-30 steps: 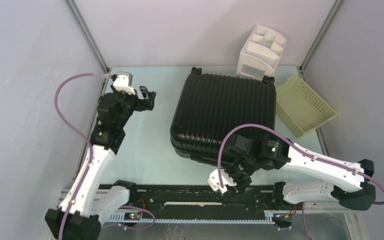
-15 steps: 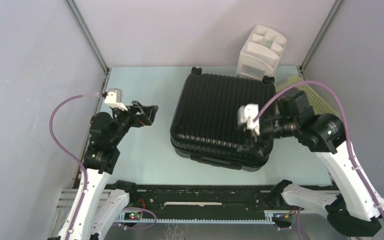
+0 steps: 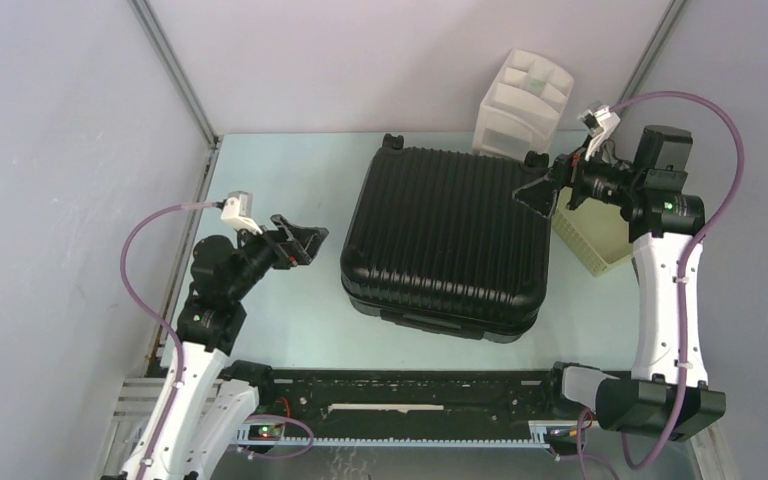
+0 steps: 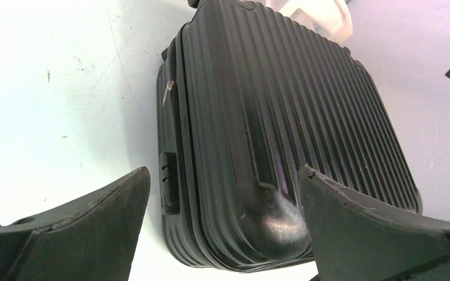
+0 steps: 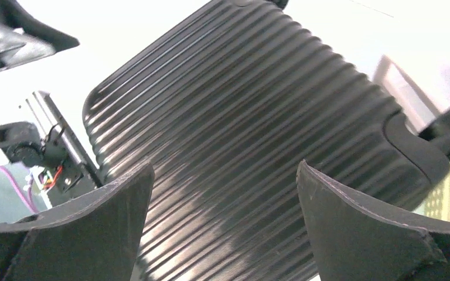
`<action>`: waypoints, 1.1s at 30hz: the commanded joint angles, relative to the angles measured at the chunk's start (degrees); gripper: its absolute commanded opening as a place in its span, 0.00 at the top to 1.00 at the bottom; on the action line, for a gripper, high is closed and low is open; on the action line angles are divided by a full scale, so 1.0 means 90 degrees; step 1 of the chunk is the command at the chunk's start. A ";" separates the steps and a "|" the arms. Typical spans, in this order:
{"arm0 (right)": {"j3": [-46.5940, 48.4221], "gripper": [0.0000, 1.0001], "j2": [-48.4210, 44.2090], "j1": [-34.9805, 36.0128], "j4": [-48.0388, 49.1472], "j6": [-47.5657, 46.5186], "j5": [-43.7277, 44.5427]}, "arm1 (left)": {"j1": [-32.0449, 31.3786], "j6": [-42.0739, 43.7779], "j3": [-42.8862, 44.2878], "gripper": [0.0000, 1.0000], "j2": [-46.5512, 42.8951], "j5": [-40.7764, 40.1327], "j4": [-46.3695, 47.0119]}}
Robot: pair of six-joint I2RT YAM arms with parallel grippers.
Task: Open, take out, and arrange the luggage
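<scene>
Top external: luggage [image 3: 445, 240] between left gripper [image 3: 312, 246], right gripper [image 3: 536, 198].

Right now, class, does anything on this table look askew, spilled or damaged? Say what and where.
Nothing looks spilled or damaged. The luggage lies closed and flat, turned slightly out of square with the edges of the table. The pale yellow basket is mostly hidden behind the right arm.

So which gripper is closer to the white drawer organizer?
Right. The right gripper is above the suitcase at its far right corner, near the drawer organizer; the left gripper sits off the suitcase's left side.
</scene>
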 commanded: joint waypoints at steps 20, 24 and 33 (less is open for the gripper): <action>-0.0358 0.00 0.1664 -0.0211 0.1663 0.3460 0.3999 | -0.0044 -0.1031 -0.0598 0.00 0.1489 0.1276 0.2171; -0.0652 0.00 0.1764 -0.0205 0.1755 0.3550 0.3801 | -0.0388 -0.0941 -0.0412 0.00 0.2013 0.1298 0.2268; -0.1448 0.04 0.1630 0.0260 0.1879 0.3507 0.2959 | -0.0987 -0.0875 -0.0498 0.00 0.2383 0.1140 0.2253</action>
